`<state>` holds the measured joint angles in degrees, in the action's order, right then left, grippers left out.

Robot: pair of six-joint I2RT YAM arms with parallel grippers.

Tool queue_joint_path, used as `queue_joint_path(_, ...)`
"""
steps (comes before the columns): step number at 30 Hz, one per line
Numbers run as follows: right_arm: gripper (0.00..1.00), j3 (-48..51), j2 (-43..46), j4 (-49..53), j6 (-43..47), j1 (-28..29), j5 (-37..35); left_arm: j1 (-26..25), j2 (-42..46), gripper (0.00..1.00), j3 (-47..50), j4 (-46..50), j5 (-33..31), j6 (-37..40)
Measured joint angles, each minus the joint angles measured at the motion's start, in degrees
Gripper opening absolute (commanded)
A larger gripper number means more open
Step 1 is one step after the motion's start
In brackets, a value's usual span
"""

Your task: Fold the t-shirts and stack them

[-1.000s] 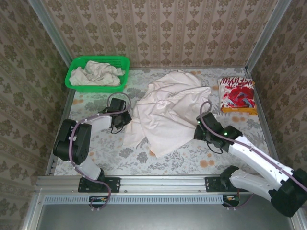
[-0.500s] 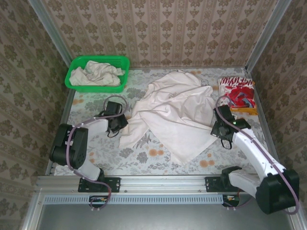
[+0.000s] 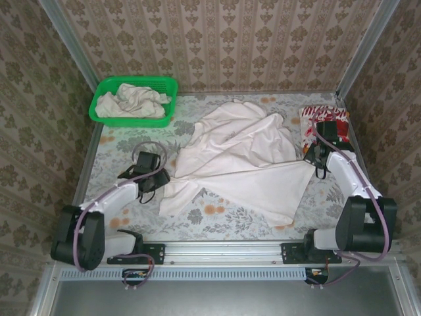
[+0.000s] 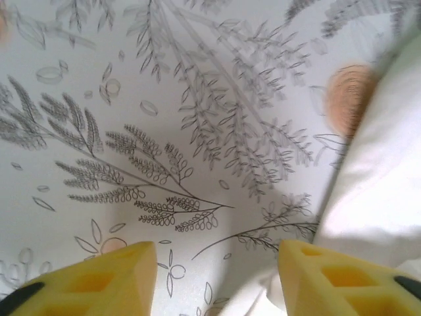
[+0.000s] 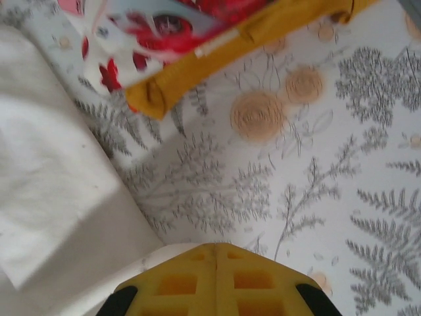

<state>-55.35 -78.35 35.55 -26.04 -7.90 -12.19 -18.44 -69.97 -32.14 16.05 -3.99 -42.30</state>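
Note:
A large off-white t-shirt [image 3: 240, 161] lies crumpled and partly spread across the middle of the table. My right gripper [image 3: 317, 163] is shut on its right corner; in the right wrist view the closed yellow pads [image 5: 216, 263] sit over the white cloth [image 5: 59, 197]. My left gripper [image 3: 156, 179] stands open beside the shirt's left edge with bare table between its fingers [image 4: 99, 280], and the shirt's edge [image 4: 381, 184] is just to its right. A folded red-and-white t-shirt [image 3: 325, 128] lies at the back right. Another off-white shirt [image 3: 135, 102] is bunched in the basket.
A green mesh basket [image 3: 168, 85] stands at the back left. The folded shirt's yellow trim [image 5: 217, 56] lies close ahead of the right gripper. Patterned walls and metal rails [image 3: 217, 250] close in the flowered table [image 3: 131, 141].
The right gripper has dragged the shirt's corner rightward and back, stretching the cloth out. The left gripper has opened, let go of the left edge and drawn back toward the near left.

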Motion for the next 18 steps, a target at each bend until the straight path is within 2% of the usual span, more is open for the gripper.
queue_joint_path(4,0.00,-3.6,-4.7,-2.1,1.6,-2.6,0.7,0.2,2.5,0.81,-1.9,0.7,-1.0,0.8)
queue_joint_path(7,0.00,-6.2,-8.1,-2.9,2.4,-4.5,1.3,0.5,-0.9,0.87,-4.9,0.4,-0.2,1.6)
queue_joint_path(13,0.00,-11.5,-12.0,-3.3,4.9,-5.5,2.1,0.1,-15.9,0.88,-13.9,-1.4,4.4,2.1)
queue_joint_path(18,0.00,-14.8,-15.7,-4.2,5.3,-7.2,2.6,-2.7,-23.2,0.87,-19.0,-1.7,6.6,2.1)
